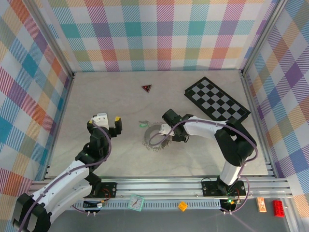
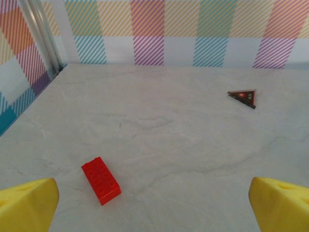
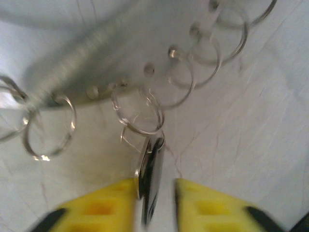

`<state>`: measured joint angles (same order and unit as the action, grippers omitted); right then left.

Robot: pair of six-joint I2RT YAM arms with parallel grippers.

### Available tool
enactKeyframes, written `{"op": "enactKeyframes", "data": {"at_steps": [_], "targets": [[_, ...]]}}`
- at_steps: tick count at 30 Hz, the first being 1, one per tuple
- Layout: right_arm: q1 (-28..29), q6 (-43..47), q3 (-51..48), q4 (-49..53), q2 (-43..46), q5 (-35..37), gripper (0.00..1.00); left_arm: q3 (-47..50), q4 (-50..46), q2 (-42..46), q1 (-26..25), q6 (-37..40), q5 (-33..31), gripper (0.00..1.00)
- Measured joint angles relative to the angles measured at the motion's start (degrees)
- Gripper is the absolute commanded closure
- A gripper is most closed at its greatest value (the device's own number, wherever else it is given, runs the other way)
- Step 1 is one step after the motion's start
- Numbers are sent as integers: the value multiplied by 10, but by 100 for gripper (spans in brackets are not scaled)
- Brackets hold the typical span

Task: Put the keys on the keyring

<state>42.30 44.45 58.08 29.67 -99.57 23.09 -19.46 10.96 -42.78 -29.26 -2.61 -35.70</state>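
- Keyring point(image 1: 148, 137) lies flat on the pale table point(image 1: 120, 159), a little right of the centre of the top view, with small wire rings point(image 1: 153, 147) as a toothed fringe around its lower edge.
- The right gripper point(image 1: 163, 134) is directly over the upper right part of the loop.
- In the right wrist view the keyring point(image 3: 72, 67) is a blurred grey band running from the left edge up toward the top centre, and several small wire rings point(image 3: 140, 113) hang along it.
- One flat key point(image 3: 152, 169) hangs edge-on from a wire ring in the lower centre, between the two yellow fingers point(image 3: 207, 208) of the right gripper point(image 3: 155, 198).
- These jaws stand a little apart: the finger at frame left seems to be against the key, but a narrow gap is visible on the other side, so the key is not clamped.
- The left gripper point(image 1: 104, 126) is left of centre in the top view, well apart from the keyring, and holds nothing.
- In the left wrist view its yellow fingertips point(image 2: 26, 205) sit in the two bottom corners, so the left gripper point(image 2: 154, 208) is opened wide over bare table.
- A red brick point(image 2: 101, 180) lies at lower left of that view, and a dark red triangle point(image 2: 243, 96) at upper right.
- A black-and-white chequered board point(image 1: 217, 99) lies at upper right of the top view.
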Motion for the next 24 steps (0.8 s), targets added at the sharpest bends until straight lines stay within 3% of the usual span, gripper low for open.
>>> {"op": "enactKeyframes", "data": {"at_steps": [4, 8, 15, 20, 24], "targets": [[-17, -12, -18, 12, 28, 4, 54, 0, 23, -27, 9, 0, -31, 0], [-49, -70, -30, -2, 119, -39, 44, 2, 52, -44, 33, 0, -49, 0], [-219, -243, -189, -230, 294, -125, 39, 21, 125, -119, 97, 10, -29, 0], [-342, -323, -343, -468, 260, -138, 38, 37, 184, -193, 144, 11, 13, 0], [-375, -367, -363, -575, 191, -165, 40, 40, 254, -265, 174, 11, 51, 1]]}}
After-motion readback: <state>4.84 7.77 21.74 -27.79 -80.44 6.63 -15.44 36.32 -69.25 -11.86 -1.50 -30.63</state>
